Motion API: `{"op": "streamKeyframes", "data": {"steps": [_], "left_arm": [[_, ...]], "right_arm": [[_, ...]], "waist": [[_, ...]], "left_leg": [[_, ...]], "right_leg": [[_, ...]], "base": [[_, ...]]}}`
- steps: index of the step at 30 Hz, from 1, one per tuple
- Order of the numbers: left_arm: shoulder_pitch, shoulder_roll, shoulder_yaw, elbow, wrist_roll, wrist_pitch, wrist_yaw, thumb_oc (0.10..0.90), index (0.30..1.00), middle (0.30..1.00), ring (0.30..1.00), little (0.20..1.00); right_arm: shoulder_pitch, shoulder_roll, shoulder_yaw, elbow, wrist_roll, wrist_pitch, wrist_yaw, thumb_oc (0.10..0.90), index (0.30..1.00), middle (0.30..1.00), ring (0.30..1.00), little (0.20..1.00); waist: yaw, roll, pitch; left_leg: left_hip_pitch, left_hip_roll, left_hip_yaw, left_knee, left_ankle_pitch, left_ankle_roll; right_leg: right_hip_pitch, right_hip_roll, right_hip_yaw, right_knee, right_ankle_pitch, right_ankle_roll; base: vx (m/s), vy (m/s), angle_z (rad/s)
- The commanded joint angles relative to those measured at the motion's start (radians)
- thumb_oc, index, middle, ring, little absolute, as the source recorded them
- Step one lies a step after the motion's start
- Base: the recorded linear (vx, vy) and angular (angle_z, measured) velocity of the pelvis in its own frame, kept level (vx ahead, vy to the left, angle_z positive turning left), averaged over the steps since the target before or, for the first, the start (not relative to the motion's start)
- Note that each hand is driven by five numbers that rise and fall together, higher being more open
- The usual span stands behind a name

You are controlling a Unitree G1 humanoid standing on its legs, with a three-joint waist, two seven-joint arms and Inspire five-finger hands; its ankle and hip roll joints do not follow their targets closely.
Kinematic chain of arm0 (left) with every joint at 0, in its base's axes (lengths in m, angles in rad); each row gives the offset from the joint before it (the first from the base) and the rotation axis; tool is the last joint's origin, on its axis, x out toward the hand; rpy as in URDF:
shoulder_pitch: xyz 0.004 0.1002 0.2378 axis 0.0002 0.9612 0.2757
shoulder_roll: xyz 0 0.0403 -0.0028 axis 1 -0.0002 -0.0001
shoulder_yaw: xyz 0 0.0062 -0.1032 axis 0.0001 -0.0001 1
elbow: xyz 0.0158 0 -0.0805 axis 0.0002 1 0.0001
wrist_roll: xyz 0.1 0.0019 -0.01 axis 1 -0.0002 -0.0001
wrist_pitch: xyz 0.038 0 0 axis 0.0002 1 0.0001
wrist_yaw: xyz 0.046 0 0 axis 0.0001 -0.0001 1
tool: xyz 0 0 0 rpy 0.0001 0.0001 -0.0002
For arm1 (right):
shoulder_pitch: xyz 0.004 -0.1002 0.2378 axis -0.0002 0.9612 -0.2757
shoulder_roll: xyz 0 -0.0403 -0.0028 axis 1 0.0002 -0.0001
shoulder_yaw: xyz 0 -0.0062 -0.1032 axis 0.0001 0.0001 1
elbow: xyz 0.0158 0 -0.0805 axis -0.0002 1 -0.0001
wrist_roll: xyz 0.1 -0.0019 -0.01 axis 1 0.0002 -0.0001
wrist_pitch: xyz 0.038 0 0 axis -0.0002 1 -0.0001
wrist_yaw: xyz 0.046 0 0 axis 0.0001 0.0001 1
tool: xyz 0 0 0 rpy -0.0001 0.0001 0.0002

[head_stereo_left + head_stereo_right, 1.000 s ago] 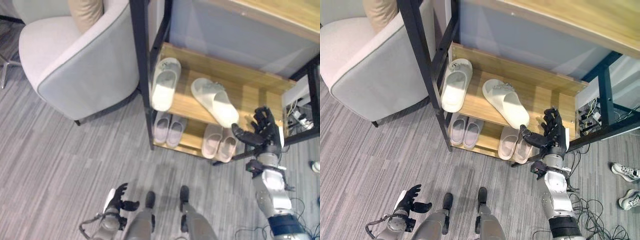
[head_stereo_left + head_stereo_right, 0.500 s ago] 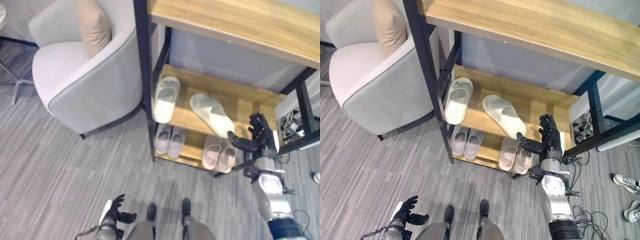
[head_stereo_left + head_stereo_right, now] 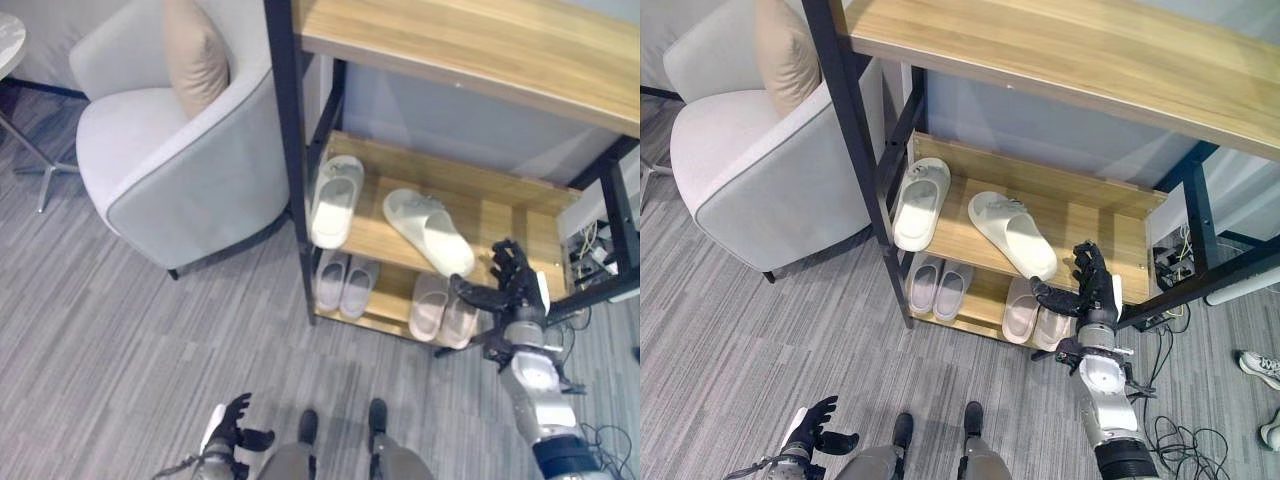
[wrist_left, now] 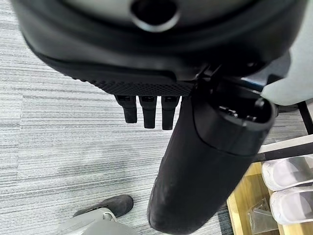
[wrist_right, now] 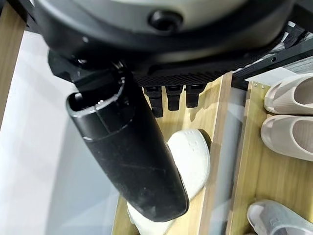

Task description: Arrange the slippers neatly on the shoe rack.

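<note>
Two white slippers lie on the shoe rack's middle shelf (image 3: 505, 205). One white slipper (image 3: 335, 200) lies straight by the left post. The other white slipper (image 3: 428, 230) lies askew, its end near the shelf's front edge. My right hand (image 3: 512, 285) is open just right of that end, thumb stretched toward it and holding nothing. In the right wrist view this slipper (image 5: 193, 159) shows past the fingers (image 5: 168, 98). On the bottom shelf stand a grey pair (image 3: 345, 283) and a beige pair (image 3: 440, 305). My left hand (image 3: 230, 430) hangs open low over the floor.
A grey armchair (image 3: 190, 190) with a tan cushion (image 3: 195, 55) stands left of the rack's black post (image 3: 290, 150). The wooden top shelf (image 3: 470, 50) overhangs the slippers. Cables (image 3: 592, 250) lie right of the rack. A sneaker (image 3: 1260, 365) lies on the floor there.
The whole picture has shifted as the camera moved. My right hand stays open beside the askew slipper. The slippers have not moved.
</note>
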Motion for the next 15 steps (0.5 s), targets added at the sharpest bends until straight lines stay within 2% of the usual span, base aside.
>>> {"op": "streamKeyframes", "data": {"steps": [1,6,15], "left_arm": [[-0.012,0.007,-0.025,-0.009,0.038,-0.047,0.011,0.8,0.9,0.9,0.9,0.9],[-0.006,0.009,-0.016,-0.014,0.038,-0.046,0.002,0.8,0.9,0.9,0.9,0.9],[-0.007,0.005,-0.011,0.0,0.042,-0.044,0.002,0.8,0.9,0.9,0.9,0.9]], "right_arm": [[-0.095,-0.044,-0.015,-0.003,-0.02,-0.072,0.03,0.8,0.9,0.9,0.9,0.9],[-0.074,-0.04,0.021,-0.019,0.016,-0.068,0.089,0.8,0.9,0.9,0.9,0.9],[-0.086,-0.027,0.061,-0.075,0.023,-0.071,0.118,0.8,0.9,0.9,0.9,0.9]], "waist": [[0.025,0.038,-0.037],[0.023,0.038,-0.038],[0.026,0.038,-0.039]], "left_leg": [[0.113,0.041,0.032,-0.144,-0.051,-0.019],[0.117,0.042,0.033,-0.145,-0.051,-0.02],[0.116,0.041,0.03,-0.142,-0.05,-0.02]], "right_leg": [[0.065,-0.031,-0.024,0.079,-0.148,0.081],[0.067,-0.03,-0.023,0.08,-0.149,0.08],[0.065,-0.031,-0.022,0.084,-0.15,0.079]], "base": [[0.0,-0.01,0.07],[0.0,-0.001,0.01],[0.0,0.0,0.0]]}}
